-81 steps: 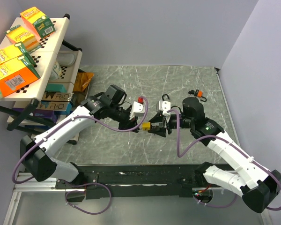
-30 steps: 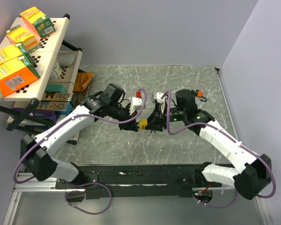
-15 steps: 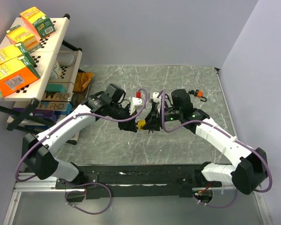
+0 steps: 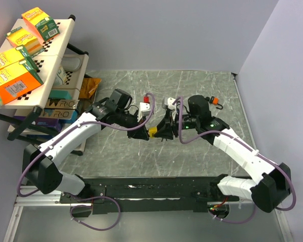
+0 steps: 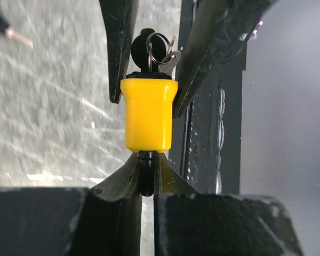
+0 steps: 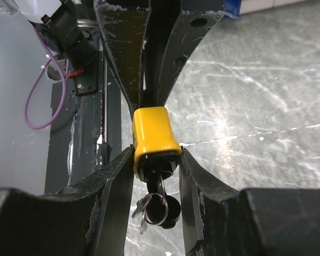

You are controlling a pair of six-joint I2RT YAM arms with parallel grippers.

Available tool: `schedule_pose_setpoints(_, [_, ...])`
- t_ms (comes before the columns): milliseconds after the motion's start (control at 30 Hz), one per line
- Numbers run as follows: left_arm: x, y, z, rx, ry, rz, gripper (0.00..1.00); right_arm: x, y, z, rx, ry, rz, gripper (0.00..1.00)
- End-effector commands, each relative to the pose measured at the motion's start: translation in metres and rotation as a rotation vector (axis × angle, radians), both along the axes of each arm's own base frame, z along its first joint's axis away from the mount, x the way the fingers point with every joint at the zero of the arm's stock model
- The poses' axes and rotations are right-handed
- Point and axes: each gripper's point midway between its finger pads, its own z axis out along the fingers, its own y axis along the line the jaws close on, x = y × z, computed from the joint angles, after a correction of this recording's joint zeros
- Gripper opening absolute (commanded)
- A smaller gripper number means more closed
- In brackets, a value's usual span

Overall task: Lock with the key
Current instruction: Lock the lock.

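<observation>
Yellow padlock (image 5: pixel 148 114) hangs mid-air between both grippers: left gripper (image 5: pixel 145 166) clamped on its black shackle (image 5: pixel 144 178), right gripper (image 6: pixel 156 160) pinching the keyhole end. I'd slide right's tips back onto the key (image 6: pixel 159 209), then twist while left holds firm

White letters that look like "WRO" stand on the sides of two dark boxes (image 4: pixel 60 104) stacked low in the shelf rack (image 4: pixel 49 64) at the left — no more of that print is legible. The yellow and orange cartons (image 4: pixel 12 80) on top carry script logos too small to read.
</observation>
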Motion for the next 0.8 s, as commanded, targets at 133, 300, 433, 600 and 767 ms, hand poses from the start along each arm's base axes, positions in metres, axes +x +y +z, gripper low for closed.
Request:
schedule_pose_setpoints(133, [0.007, -0.02, 0.045, -0.177, -0.22, -0.144, 0.01, -0.031, -0.002, 0.035, 0.072, -0.085, 0.151, 0.13])
schedule_pose_setpoints(300, [0.007, -0.018, 0.044, -0.162, -0.237, -0.157, 0.01, -0.027, -0.007, 0.031, 0.049, -0.058, 0.127, 0.29])
schedule_pose_setpoints(433, [0.011, -0.019, 0.044, -0.162, -0.241, -0.147, 0.01, -0.024, -0.006, 0.028, 0.045, -0.045, 0.126, 0.37])
schedule_pose_setpoints(600, [0.011, -0.023, 0.045, -0.166, -0.222, -0.15, 0.01, -0.017, -0.001, 0.027, 0.041, -0.036, 0.114, 0.6])
schedule_pose_setpoints(767, [0.012, -0.022, 0.045, -0.16, -0.221, -0.142, 0.01, -0.014, 0.0, 0.029, 0.044, -0.051, 0.119, 0.44])
